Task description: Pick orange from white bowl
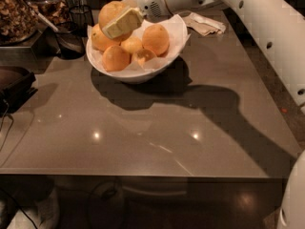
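The white bowl [164, 66] lined with white paper stands at the back of the grey table and holds several oranges [156, 38]. My gripper [115, 20] reaches in from the upper right and is shut on the orange [109, 9], a big bright one. It holds the orange just above the bowl's back left rim. One pale finger [123, 23] lies across the front of the fruit; the other finger is hidden behind it.
A small dark glass cup [81, 15] and a dark dish with a spoon [68, 41] stand left of the bowl. A jar of dried bits [16, 13] is at the far left. A crumpled napkin [206, 24] lies behind right. A dark object [14, 82] sits at the left edge.
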Controlling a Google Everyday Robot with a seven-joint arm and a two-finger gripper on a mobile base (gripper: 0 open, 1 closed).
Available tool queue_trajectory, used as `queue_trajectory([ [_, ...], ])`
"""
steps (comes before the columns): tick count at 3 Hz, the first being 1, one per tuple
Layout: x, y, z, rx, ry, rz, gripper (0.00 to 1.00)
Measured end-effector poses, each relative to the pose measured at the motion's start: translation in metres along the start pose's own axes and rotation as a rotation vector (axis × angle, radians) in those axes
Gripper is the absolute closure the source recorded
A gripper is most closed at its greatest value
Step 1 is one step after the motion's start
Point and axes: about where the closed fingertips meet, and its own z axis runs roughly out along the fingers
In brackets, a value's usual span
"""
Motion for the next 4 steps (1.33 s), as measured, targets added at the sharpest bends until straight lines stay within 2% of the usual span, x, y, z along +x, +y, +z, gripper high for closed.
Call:
queue_trajectory([
  [1, -0.001, 0.001, 0.0, -0.003, -0.004, 0.002, 1.0],
  [2, -0.007, 0.022, -0.009, -0.009, 0.0, 0.007, 1.0],
  [3, -0.014, 0.055, -0.025, 0.005, -0.016, 0.03, 1.0],
  [4, -0.006, 0.06, -0.022, -0.003, -0.004, 0.038, 1.0],
])
